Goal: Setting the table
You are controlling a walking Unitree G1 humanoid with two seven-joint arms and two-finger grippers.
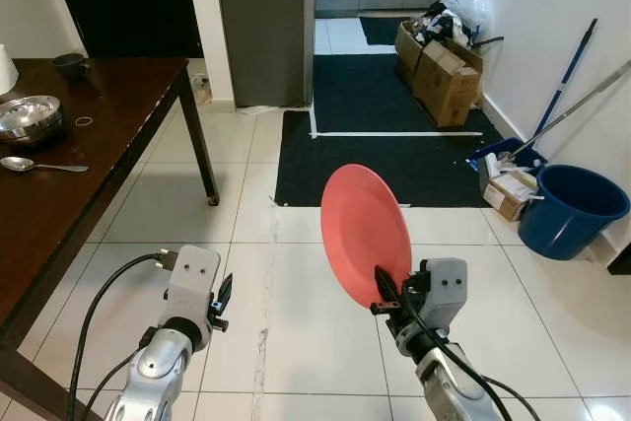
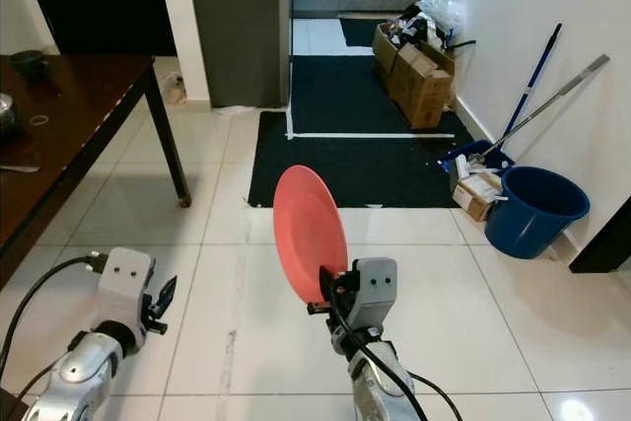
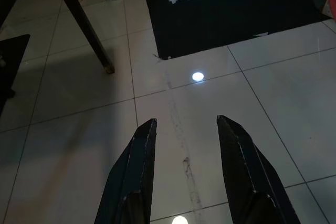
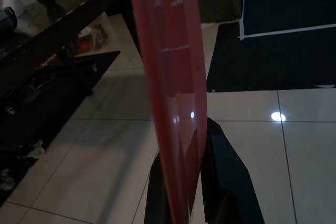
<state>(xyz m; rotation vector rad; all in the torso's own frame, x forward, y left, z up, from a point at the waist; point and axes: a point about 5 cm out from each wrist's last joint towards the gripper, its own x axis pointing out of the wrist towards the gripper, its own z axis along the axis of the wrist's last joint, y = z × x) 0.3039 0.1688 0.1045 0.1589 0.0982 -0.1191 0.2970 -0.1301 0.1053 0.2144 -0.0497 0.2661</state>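
The right gripper (image 1: 383,293) is raised in front of the robot, its arm reaching forward and up from the near right, and its two black fingers (image 4: 226,182) are clenched on the lower rim of a red plate (image 1: 365,234). The plate stands upright on edge above the white tiled floor (image 1: 296,273), tilted slightly, its face turned toward the left. In the right wrist view the plate's rim runs straight up between the fingers, one on each side. The left gripper (image 3: 186,145) is held low at the near left, its arm bent and pointing forward over the floor; its fingers (image 3: 136,171) are spread apart with nothing between them. At the far left stands the dark wooden surface (image 1: 108,115), well apart from the plate, carrying a metal bowl (image 1: 28,117), a spoon (image 1: 39,165) just nearer than the bowl, and a dark cup (image 1: 69,64) at its far side. To the far right sit a blue bucket (image 1: 572,209) by the wall and cardboard boxes (image 1: 444,76) beyond a black mat (image 1: 394,155).
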